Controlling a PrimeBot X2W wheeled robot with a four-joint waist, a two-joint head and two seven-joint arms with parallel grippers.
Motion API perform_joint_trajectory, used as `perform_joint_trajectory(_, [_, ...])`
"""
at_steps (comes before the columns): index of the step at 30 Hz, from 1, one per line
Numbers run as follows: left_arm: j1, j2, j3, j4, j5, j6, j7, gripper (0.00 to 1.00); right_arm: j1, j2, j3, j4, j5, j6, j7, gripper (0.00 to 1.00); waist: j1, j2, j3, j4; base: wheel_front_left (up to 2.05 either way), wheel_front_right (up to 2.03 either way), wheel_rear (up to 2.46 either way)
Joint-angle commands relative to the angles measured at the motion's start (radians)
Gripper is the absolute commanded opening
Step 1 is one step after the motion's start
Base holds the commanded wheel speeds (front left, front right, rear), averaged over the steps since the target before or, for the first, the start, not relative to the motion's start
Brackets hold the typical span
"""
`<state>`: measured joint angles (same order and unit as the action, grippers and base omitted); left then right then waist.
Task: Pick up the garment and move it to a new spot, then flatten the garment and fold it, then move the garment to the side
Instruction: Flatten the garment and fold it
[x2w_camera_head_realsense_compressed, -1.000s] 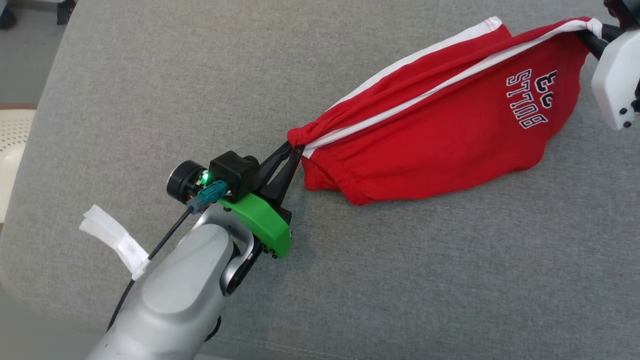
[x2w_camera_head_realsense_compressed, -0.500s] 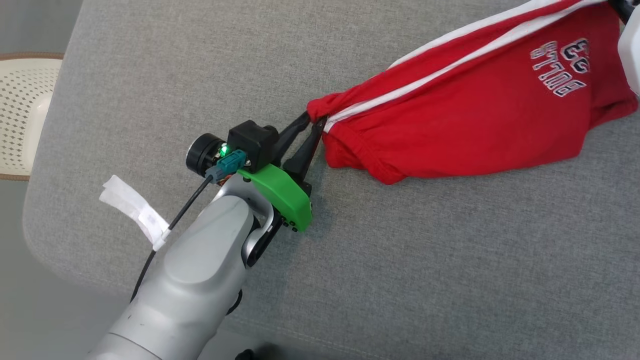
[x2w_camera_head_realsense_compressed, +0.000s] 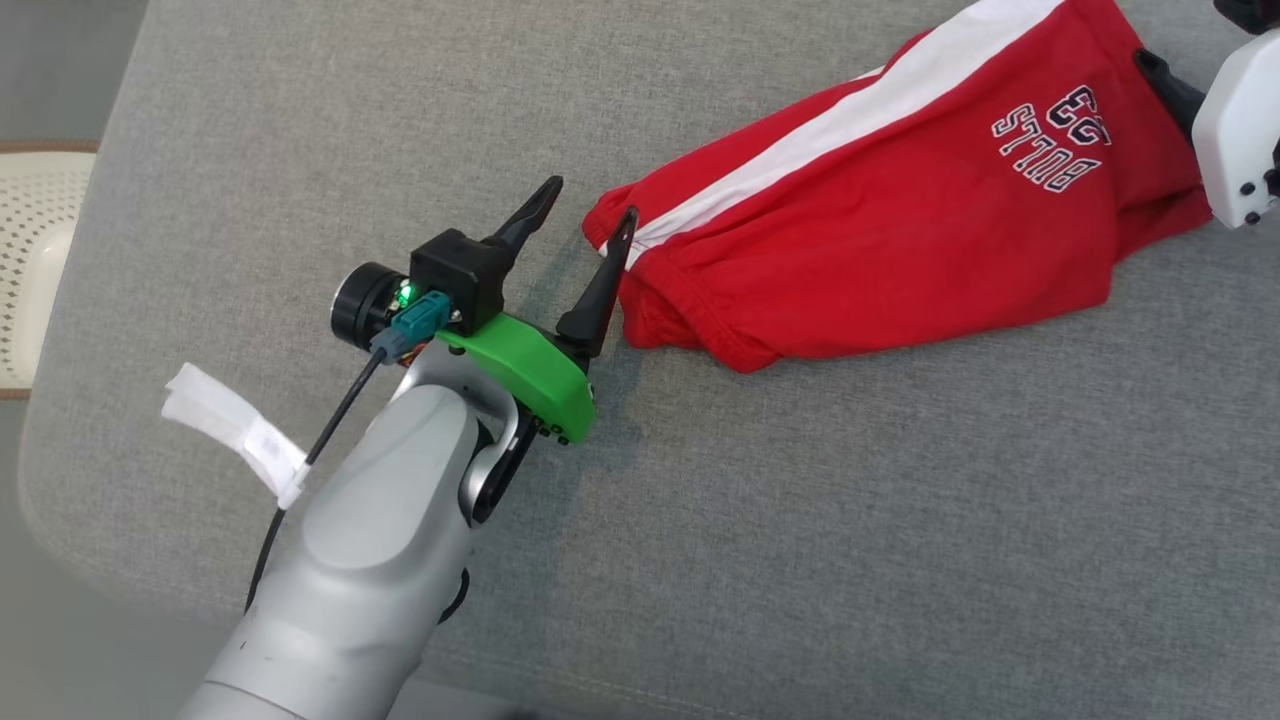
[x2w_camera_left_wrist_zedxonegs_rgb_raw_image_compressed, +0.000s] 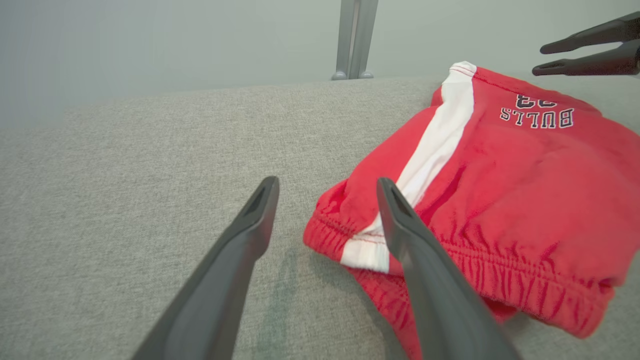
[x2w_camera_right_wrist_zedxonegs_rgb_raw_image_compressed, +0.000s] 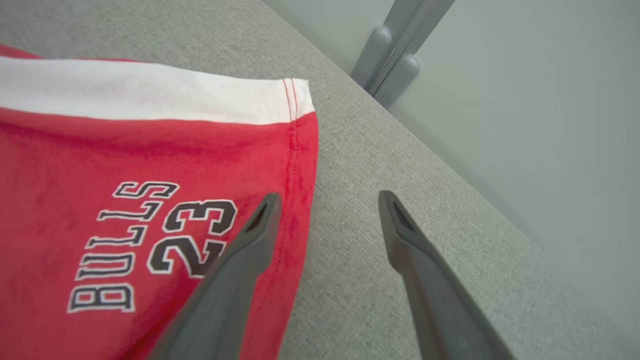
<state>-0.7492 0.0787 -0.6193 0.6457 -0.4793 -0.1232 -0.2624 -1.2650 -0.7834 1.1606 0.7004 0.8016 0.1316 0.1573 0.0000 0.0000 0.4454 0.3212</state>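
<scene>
Red garment (x2w_camera_head_realsense_compressed: 900, 240) reads "BULLS 23"

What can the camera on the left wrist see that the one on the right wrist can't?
Left wrist view: the gathered waistband next to the open left gripper, and the right gripper at the far end. Right wrist view: the stitched hem corner, close up, by the open right gripper. Both: the red shorts, white stripe, BULLS 23 print, grey cushion and a grey post behind it.
</scene>
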Motion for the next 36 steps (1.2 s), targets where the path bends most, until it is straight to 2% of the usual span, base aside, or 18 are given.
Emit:
perform_joint_trajectory(1, [0.020, 0.011, 0.017, -0.011, 0.015, 0.005, -0.003, 1.00, 0.017, 0.005, -0.001, 0.008, 0.012, -0.002, -0.026, 1.00, 0.0000, 0.0000, -0.039, -0.033, 0.00, 0.00, 0.00])
perform_joint_trajectory(5, [0.063, 0.020, 0.082, -0.060, 0.032, 0.017, -0.003, 1.00, 0.069, 0.035, -0.024, 0.024, 0.056, -0.002, -0.122, 1.00, 0.0000, 0.0000, -0.088, -0.070, 0.00, 0.00, 0.00])
perform_joint_trajectory(12, [0.183, 0.020, 0.233, -0.186, 0.053, 0.039, -0.001, 1.00, 0.195, 0.095, -0.105, 0.028, 0.123, -0.002, -0.361, 1.00, 0.0000, 0.0000, -0.173, -0.143, 0.00, 0.00, 0.00])
perform_joint_trajectory(17, [0.275, 0.002, 0.334, -0.273, 0.062, 0.043, -0.001, 1.00, 0.298, 0.141, -0.228, 0.022, 0.134, -0.002, -0.421, 1.00, 0.0000, 0.0000, -0.215, -0.183, 0.00, 0.00, 0.00])
perform_joint_trajectory(21, [0.353, -0.013, 0.396, -0.320, 0.075, 0.037, -0.001, 1.00, 0.422, 0.181, -0.426, -0.047, 0.049, -0.002, -0.422, 1.00, 0.0000, 0.0000, -0.240, -0.213, 0.00, 0.00, 0.00])
perform_joint_trajectory(24, [0.411, -0.020, 0.433, -0.348, 0.081, 0.031, -0.001, 1.00, 0.557, 0.244, -0.610, -0.126, -0.042, -0.001, -0.422, 1.00, 0.0000, 0.0000, -0.263, -0.237, 0.00, 0.00, 0.00])
perform_joint_trajectory(28, [0.491, -0.025, 0.456, -0.382, 0.089, 0.017, -0.002, 1.00, 0.739, 0.338, -0.803, -0.238, -0.171, -0.001, -0.422, 1.00, 0.0000, 0.0000, -0.293, -0.263, 0.00, 0.00, 0.00])
perform_joint_trajectory(32, [0.562, -0.027, 0.457, -0.409, 0.078, 0.008, -0.002, 1.00, 0.893, 0.446, -0.946, -0.339, -0.278, -0.001, -0.422, 1.00, 0.0000, 0.0000, -0.319, -0.283, 0.00, 0.00, 0.00])
perform_joint_trajectory(36, [0.619, -0.027, 0.446, -0.436, 0.056, 0.004, -0.002, 1.00, 1.008, 0.537, -1.035, -0.411, -0.356, -0.001, -0.422, 1.00, 0.0000, 0.0000, -0.338, -0.296, 0.00, 0.00, 0.00])
